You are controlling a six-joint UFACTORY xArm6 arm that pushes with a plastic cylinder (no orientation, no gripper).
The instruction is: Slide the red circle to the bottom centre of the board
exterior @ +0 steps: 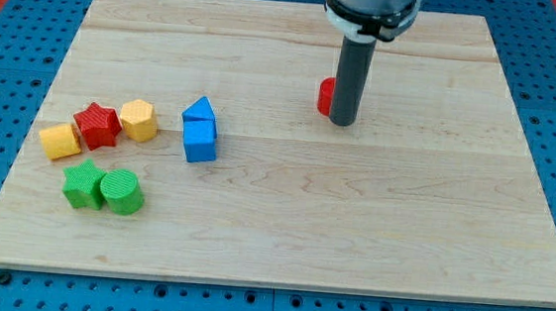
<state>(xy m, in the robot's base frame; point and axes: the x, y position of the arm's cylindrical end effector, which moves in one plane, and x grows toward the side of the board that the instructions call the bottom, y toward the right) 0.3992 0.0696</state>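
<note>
The red circle (325,96) sits on the wooden board (372,223) right of centre, in the upper half. It is mostly hidden behind my dark rod. My tip (341,122) rests on the board just to the right of the red circle and slightly below it, touching or nearly touching it.
At the view's left lies a cluster: a yellow block (60,141), a red star (96,124), a yellow hexagon (139,120), a green star (82,183) and a green cylinder (121,191). A blue triangle (200,110) sits against a blue cube (200,140) left of centre.
</note>
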